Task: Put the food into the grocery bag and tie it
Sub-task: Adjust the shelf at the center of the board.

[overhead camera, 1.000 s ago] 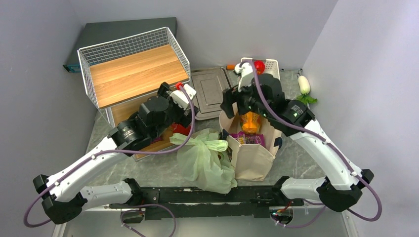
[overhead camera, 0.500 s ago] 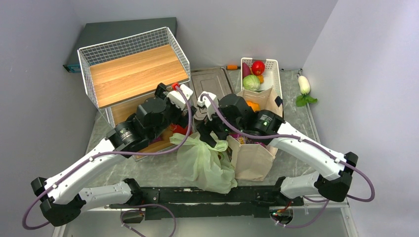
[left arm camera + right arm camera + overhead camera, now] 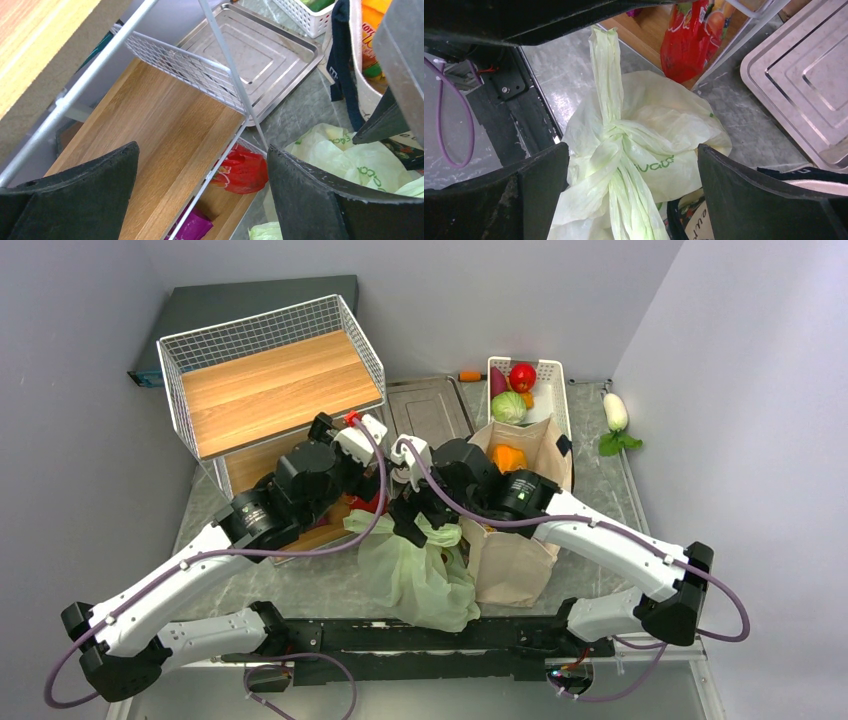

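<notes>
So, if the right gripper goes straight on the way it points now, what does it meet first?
Most likely the grocery bag: its twisted handles lie centred between the open jaws of the right gripper. The distance to it is unclear.

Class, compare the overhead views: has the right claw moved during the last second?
Yes. The right claw swung left from above the canvas tote to over the grocery bag.

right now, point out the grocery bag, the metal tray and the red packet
grocery bag (image 3: pixel 616 132), right wrist view, on the twisted handles
metal tray (image 3: pixel 255 52), left wrist view, on its flat middle
red packet (image 3: pixel 685 42), right wrist view, on its front
</notes>
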